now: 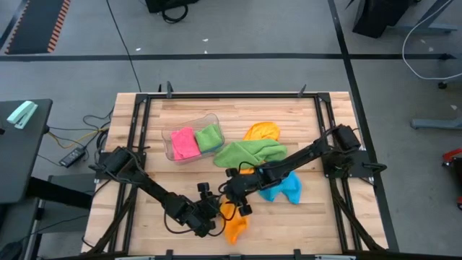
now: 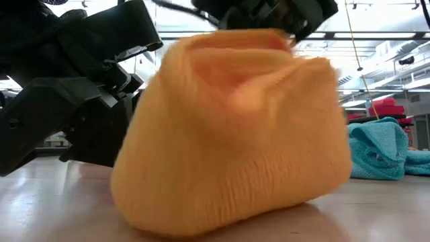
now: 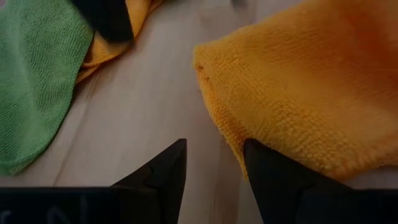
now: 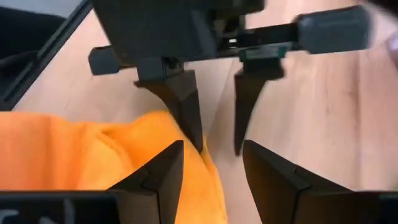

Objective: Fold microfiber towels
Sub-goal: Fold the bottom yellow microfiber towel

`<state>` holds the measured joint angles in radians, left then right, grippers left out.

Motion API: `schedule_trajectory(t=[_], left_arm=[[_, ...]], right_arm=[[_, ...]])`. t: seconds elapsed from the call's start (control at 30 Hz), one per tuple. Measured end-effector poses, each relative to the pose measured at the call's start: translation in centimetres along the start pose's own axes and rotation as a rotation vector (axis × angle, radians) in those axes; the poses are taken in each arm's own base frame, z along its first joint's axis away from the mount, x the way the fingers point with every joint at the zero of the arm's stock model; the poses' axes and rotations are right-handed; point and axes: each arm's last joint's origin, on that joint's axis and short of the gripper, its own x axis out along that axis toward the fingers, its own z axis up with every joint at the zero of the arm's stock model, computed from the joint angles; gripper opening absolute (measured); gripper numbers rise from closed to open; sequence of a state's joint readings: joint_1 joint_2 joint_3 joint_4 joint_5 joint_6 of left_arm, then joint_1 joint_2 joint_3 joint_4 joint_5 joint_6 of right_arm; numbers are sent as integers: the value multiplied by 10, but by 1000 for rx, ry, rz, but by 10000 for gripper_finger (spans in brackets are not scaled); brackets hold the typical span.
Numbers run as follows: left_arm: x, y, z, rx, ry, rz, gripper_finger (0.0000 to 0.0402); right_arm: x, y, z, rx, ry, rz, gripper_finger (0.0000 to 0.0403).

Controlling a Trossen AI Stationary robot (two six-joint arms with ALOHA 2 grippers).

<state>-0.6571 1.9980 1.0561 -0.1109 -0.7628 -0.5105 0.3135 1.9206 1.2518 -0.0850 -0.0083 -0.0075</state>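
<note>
An orange towel (image 1: 234, 225) lies bunched near the table's front edge, and it stands as a tall heap in the low view (image 2: 228, 134). My left gripper (image 3: 214, 146) is open, low beside the towel's left edge (image 3: 214, 112). My right gripper (image 4: 211, 146) is open just above and behind the heap, where it also shows in the high view (image 1: 242, 204). A green towel (image 1: 249, 152), a second orange towel (image 1: 261, 131) and a blue towel (image 1: 283, 189) lie loose on the table behind. My left gripper stands with one finger (image 3: 273, 174) right at the orange towel's edge; whether it touches I cannot tell. My right gripper has the towel's upper fold (image 4: 205, 174) reaching in by one finger (image 4: 158, 174); whether it touches I cannot tell.
A clear tub (image 1: 173, 137) at the back left holds a folded pink towel (image 1: 184, 143) and a folded green one (image 1: 209, 137). Dark frame rails (image 1: 141, 115) run along the table's sides. Bare wood (image 1: 310, 224) shows at the front right.
</note>
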Motion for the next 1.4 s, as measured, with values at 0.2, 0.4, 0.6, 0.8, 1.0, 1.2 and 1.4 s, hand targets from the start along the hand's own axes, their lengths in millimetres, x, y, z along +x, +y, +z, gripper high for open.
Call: schedule_trajectory(t=[0.2, 0.4, 0.6, 0.8, 1.0, 1.2, 1.4], left_arm=[[0, 0, 0, 4, 4, 3, 172], [0, 0, 0, 5, 5, 3, 172], [0, 0, 0, 4, 4, 3, 172], [0, 0, 0, 3, 4, 2, 172], [-1, -1, -1, 5, 3, 0, 172], [-1, -1, -1, 7, 4, 0, 172], [-1, 0, -1, 9, 6, 1, 172]], right_arm=[[-28, 32, 16, -50, -67, 67, 174], [-30, 83, 11, -168, -79, 104, 174], [-18, 120, -6, -227, -49, 24, 174], [-9, 149, -21, -268, -53, -31, 174], [-12, 164, -26, -251, -70, -60, 201], [9, 182, -42, -302, -110, -99, 244], [21, 190, -52, -375, -133, -162, 255]])
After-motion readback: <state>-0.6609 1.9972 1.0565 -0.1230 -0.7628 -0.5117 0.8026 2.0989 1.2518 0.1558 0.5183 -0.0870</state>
